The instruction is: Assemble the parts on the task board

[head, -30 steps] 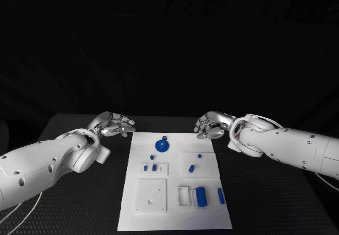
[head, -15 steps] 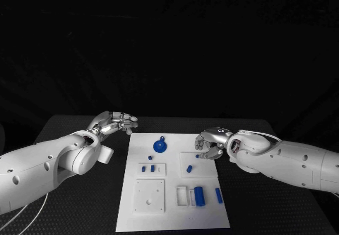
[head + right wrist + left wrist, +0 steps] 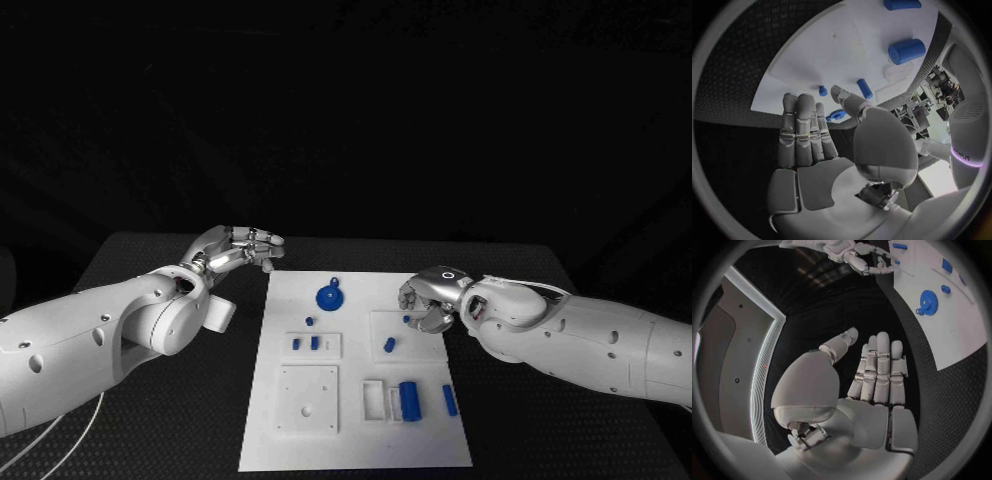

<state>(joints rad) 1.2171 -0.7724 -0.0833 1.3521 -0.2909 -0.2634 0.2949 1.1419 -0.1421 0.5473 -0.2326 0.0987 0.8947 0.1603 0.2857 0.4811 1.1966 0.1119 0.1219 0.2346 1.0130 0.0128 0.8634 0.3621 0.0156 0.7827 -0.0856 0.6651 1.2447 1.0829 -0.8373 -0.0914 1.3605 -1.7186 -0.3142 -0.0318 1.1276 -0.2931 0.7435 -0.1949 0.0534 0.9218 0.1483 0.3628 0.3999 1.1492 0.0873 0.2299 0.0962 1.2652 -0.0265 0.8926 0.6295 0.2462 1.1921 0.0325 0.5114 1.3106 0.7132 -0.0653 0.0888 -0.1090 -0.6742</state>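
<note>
Fingers: in the head view the right hand (image 3: pixel 430 296) has its fingers loosely curled, apart and gripping nothing; the left hand (image 3: pixel 235 250) is likewise spread and empty.
Head view, change: over the last second the right hand has come down from beyond the far edge of the task board (image 3: pixel 289 440) to hover over its right far part, just above the small blue peg (image 3: pixel 407 320). The left hand has stayed off the board's far left corner. I judge a reach for that peg or the blue pin (image 3: pixel 388 345) beside it is starting; no part is lifted yet.
Head view, parts: blue round knob (image 3: pixel 330 297) at the far middle, blue cylinder (image 3: pixel 410 400) near the front.
Left wrist view: the left hand's fingers (image 3: pixel 879 375) lie straight and together with bare palm, above black table; the head view hides this palm.
Right wrist view: the right hand's fingers (image 3: pixel 798 132) are extended with an empty palm, confirming no hold; the cylinder (image 3: pixel 906 50) lies beyond.
</note>
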